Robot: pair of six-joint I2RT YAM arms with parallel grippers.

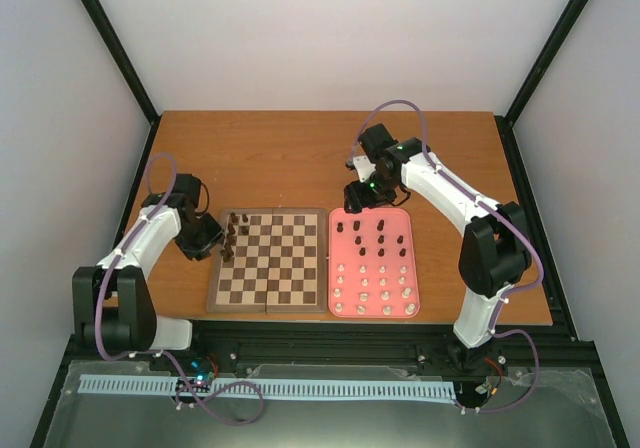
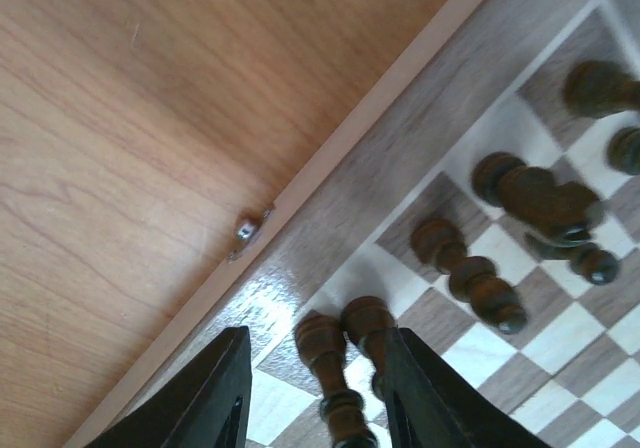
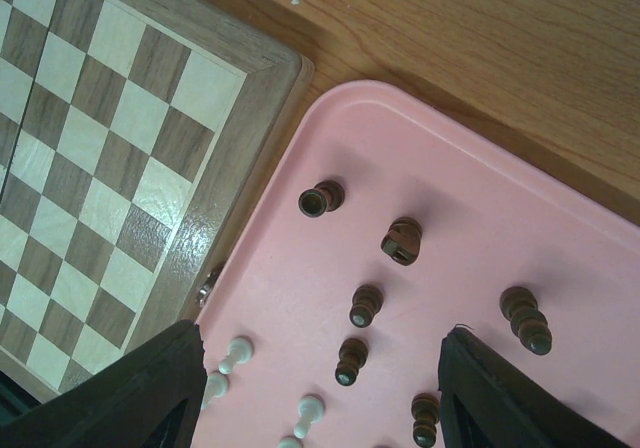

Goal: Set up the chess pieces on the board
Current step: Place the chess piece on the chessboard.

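The board (image 1: 268, 307) lies left of centre, with several dark chess pieces (image 1: 232, 236) standing in its left columns. My left gripper (image 1: 205, 240) hangs low over that left edge. In the left wrist view its fingers (image 2: 318, 340) straddle two dark pieces (image 2: 325, 353). The right one (image 2: 368, 323) touches the right finger, and a gap remains at the left finger, so the jaws are open. My right gripper (image 1: 358, 196) hovers open over the far end of the pink tray (image 1: 415, 268). In the right wrist view its open jaws (image 3: 322, 338) are above dark pieces (image 3: 366, 305) and white pieces (image 3: 237, 352), holding nothing.
The tray (image 3: 450, 198) lies right beside the board (image 3: 120, 118) and carries rows of dark pieces (image 1: 381, 233) and white pieces (image 1: 375, 293). More dark pieces (image 2: 465, 268) stand close by on the board (image 2: 330, 208). A metal latch (image 2: 247, 230) sits on its edge. The wooden table (image 1: 280, 158) extends behind.
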